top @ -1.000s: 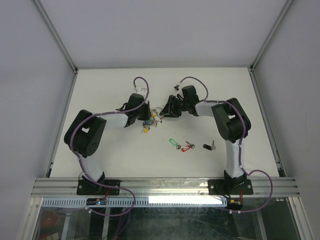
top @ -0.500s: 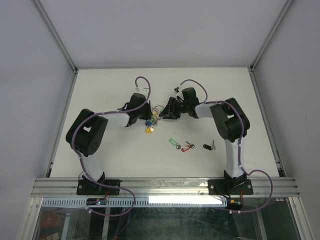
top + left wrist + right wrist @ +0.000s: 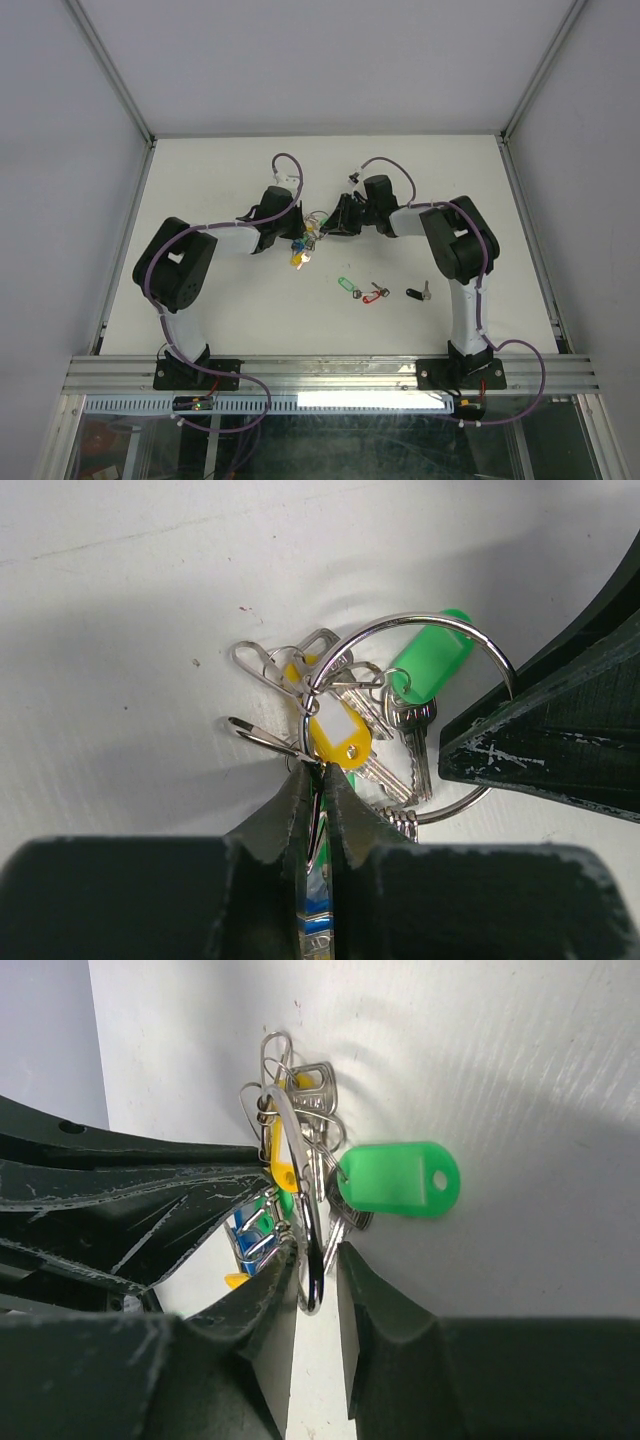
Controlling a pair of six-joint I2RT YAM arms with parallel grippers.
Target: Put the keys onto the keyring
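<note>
At mid-table the keyring (image 3: 400, 621) is pinched edge-on by the left gripper (image 3: 318, 780). The right gripper (image 3: 315, 1280) is set closely about the same wire; a clamp cannot be told. Most keys lie bunched at the ring. The ring is judged steadied; next, the work goes on there.

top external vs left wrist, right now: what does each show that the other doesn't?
Only top external: three loose keys lying apart from the bunch, the green-tag key, red-tag key and black-tag key. Only left wrist: the left gripper pinched shut on the keyring wire, and the small wire clips on it. Both: the keyring bunch with its yellow tag.
</note>
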